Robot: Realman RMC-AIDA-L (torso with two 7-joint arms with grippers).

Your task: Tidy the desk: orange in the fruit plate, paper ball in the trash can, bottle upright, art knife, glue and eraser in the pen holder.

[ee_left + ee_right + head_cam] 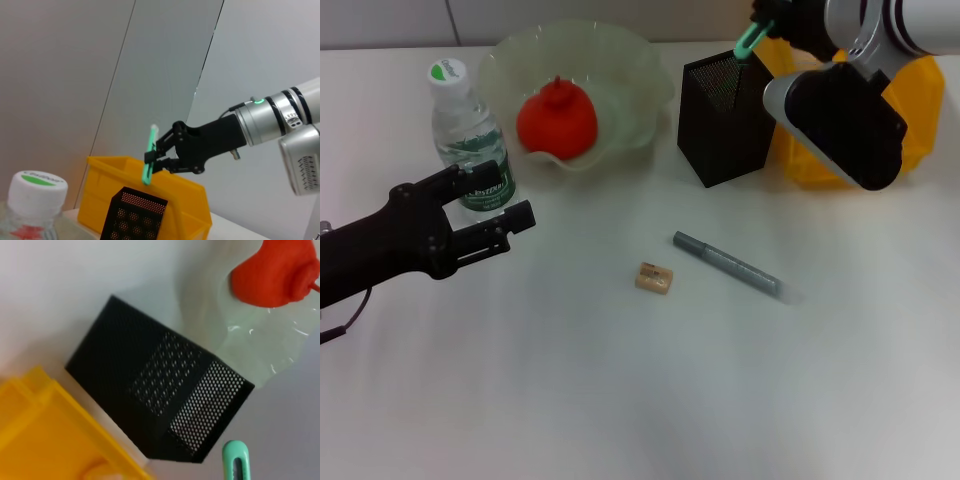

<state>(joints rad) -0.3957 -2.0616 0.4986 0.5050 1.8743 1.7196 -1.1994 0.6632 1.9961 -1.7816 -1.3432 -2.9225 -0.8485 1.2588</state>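
**Two items left on the desk as the green knife is held over the holder**

Two small things are seen lying loose in front of the pen holder (723, 118): the eraser (654, 279) and, just beside it, a grey pen-like stick (727, 263), probably the glue. The orange (556, 120) is already in the fruit plate (630, 75), beside the holder. The bottle (470, 135) stands upright on the far side of the plate from the holder. The trash can (910, 120) is set against the holder's other side; no paper ball can be made out.

The right gripper (156, 152) is poised above the holder's mouth, its jaws clamped on a slim green tool (148, 156), taken to be the art knife. The tool is held near its middle and hangs almost upright, slightly tilted, its lower tip just above the holder's rim. The left gripper (485, 215) is parked well above the desk, well away from the holder and in front of the bottle, with its jaws apart and nothing between them.

The knife is judged to be light, stiff and smooth plastic, so a firm pinch across its flat sides is called for. It should be lowered tip-first, well inside the mesh, before being let go. The eraser is expected to be light and slightly grippy; it is best taken across its short sides. The grey stick may roll, so a grasp at mid-length is advised.
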